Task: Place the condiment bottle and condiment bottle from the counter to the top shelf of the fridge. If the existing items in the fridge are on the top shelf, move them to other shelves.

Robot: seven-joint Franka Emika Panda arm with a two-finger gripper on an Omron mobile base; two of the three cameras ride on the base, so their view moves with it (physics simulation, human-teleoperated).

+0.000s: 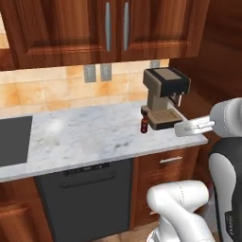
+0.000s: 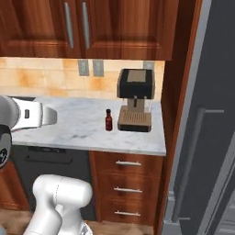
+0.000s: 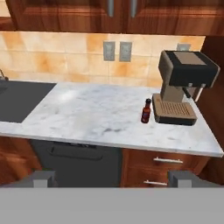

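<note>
red bottle (image 3: 146, 111) on counter (image 3: 96, 118), hand (image 3: 113, 178) open

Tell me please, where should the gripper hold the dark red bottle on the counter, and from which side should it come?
Probably around the body of the dark red bottle, below its narrow neck. It stands upright on the counter, so a level approach from the front, the free counter edge, fits best; the coffee machine stands close on one side. The gripper is open.
</note>
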